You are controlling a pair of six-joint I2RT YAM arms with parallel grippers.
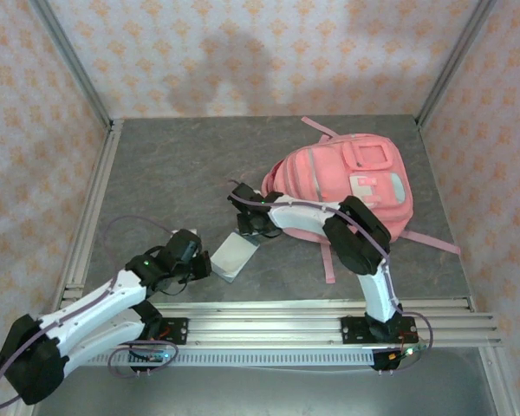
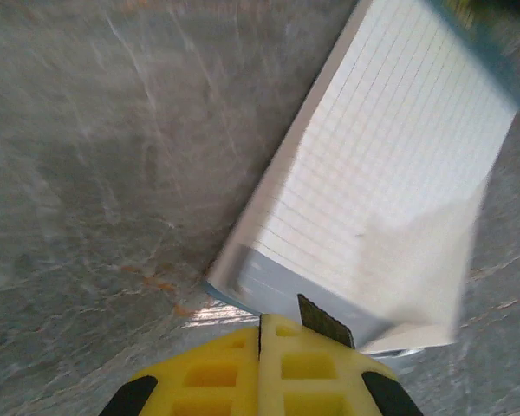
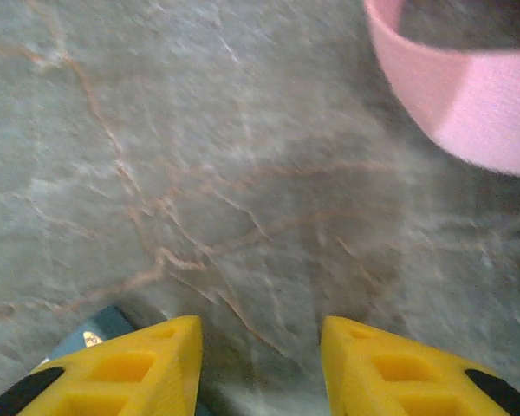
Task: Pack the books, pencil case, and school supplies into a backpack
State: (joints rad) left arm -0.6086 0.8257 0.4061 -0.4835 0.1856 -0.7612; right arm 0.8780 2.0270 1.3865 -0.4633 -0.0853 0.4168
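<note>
Book-loading step, by the look of things: one book (image 1: 234, 256) flat on the worktop (image 1: 156, 173), showing a ruled white face, not yet in the backpack (image 1: 347, 182). Clenched together, the left fingers (image 2: 260, 334), nothing visibly pinched between them, tips right at the book's near edge; touching or just short, cannot tell. Parted, the right fingers (image 3: 260, 334), nothing between them, bare worktop below, a teal corner of the book just beside one finger, a pink edge of the backpack ahead of the other.

Probably calls next for bringing the parted fingers down over the book's far edge, closing on cover and pages together, then lifting toward the backpack. Needs care with the top leaf near the clenched fingers, seemingly lifted and liable to flap or slip. Whether the backpack's main zip stands open, cannot tell from above.

Writing: none legible. Ruled lines on the page, a tiny gold mark on the teal corner too small to read, a pale patch on the backpack front without readable text.
</note>
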